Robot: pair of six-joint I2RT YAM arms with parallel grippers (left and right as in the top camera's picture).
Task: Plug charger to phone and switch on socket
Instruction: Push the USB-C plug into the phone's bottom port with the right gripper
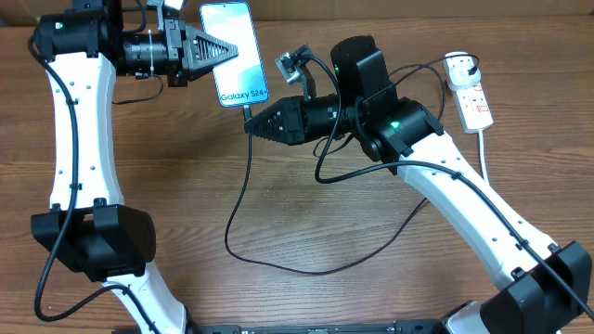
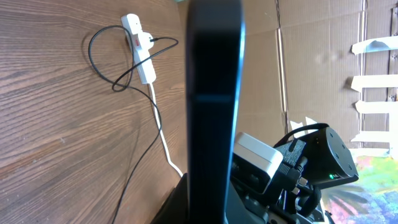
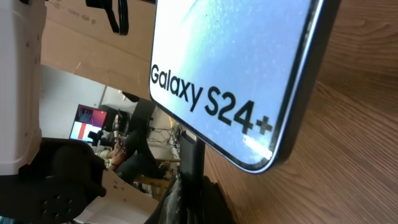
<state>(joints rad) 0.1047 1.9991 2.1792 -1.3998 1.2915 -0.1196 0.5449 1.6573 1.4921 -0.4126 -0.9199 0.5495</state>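
My left gripper (image 1: 223, 53) is shut on the phone (image 1: 232, 28) and holds it above the table, screen up, its "Galaxy S24+" end toward my right gripper. In the left wrist view the phone (image 2: 214, 93) shows edge-on between the fingers (image 2: 211, 205). My right gripper (image 1: 251, 122) is shut on the charger's black connector (image 1: 247, 108), whose tip meets the phone's bottom edge. In the right wrist view the connector (image 3: 189, 158) rises from the fingers (image 3: 193, 202) to the phone (image 3: 236, 62); I cannot tell whether it is seated. The white socket (image 1: 470, 93) lies at the far right.
The black charger cable (image 1: 237, 246) loops down over the table and back up to its plug in the socket's far end (image 1: 461, 65). The socket also shows in the left wrist view (image 2: 138, 56). The thick white cord (image 1: 484, 153) trails toward the front.
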